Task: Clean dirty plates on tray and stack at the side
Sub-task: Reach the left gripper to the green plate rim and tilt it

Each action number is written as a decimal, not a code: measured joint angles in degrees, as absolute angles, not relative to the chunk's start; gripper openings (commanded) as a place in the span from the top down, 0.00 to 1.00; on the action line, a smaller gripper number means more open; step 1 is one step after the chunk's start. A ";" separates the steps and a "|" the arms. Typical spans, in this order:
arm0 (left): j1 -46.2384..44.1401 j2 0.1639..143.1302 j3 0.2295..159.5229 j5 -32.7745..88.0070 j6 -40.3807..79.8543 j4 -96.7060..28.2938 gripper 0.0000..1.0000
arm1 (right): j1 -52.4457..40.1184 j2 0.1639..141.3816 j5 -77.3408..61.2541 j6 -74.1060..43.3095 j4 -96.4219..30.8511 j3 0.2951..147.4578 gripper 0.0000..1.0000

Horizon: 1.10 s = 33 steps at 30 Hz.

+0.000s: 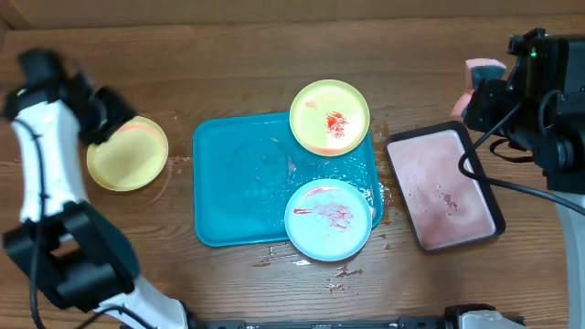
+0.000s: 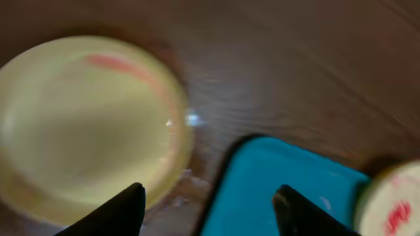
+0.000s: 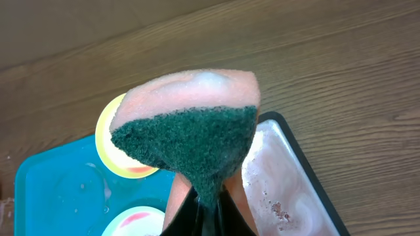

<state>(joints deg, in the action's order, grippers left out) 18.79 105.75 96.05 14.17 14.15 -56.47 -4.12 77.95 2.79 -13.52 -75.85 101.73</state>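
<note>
A yellow-green plate (image 1: pixel 128 153) lies on the bare table left of the teal tray (image 1: pixel 238 183), with a faint pink smear near its rim. My left gripper (image 1: pixel 117 126) hovers over that plate's upper edge, open and holding nothing. In the left wrist view the gripper (image 2: pixel 209 210) straddles the gap between this plate (image 2: pixel 85 124) and the tray (image 2: pixel 275 183). A second yellow-green plate (image 1: pixel 329 117) with red sauce sits on the tray's top right corner. A light blue plate (image 1: pixel 327 219) with smears sits on its bottom right. My right gripper (image 3: pixel 210 210) is shut on a pink-and-green sponge (image 3: pixel 190 131).
A black-rimmed tray (image 1: pixel 443 187) with a pinkish wet inside stands right of the teal tray, below my right arm. Red sauce spots (image 1: pixel 343 272) and water mark the wood in front of the tray. The sponge (image 1: pixel 482 71) shows at the far right.
</note>
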 measured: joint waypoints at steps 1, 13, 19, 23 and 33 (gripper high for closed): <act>15.55 104.84 96.42 14.28 13.63 -56.27 0.33 | -4.12 77.95 2.76 -13.47 -75.83 101.73 0.96; -15.00 112.29 96.82 16.99 8.08 -48.71 0.18 | -4.12 77.95 2.76 -13.02 -77.38 101.73 0.96; -21.47 120.31 96.79 17.43 7.35 -45.63 0.51 | -4.12 77.95 2.79 -12.10 -78.30 101.73 0.96; -21.58 122.30 96.73 16.56 9.30 -44.60 0.50 | -4.12 77.95 2.76 -11.31 -78.65 101.73 0.96; -19.77 122.28 96.73 6.39 21.85 -44.73 0.51 | -4.12 77.95 2.76 -10.52 -78.65 101.73 0.96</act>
<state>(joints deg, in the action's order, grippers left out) -19.77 122.28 96.73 6.39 21.85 -44.73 -4.12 77.95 2.76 -10.52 -78.65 101.73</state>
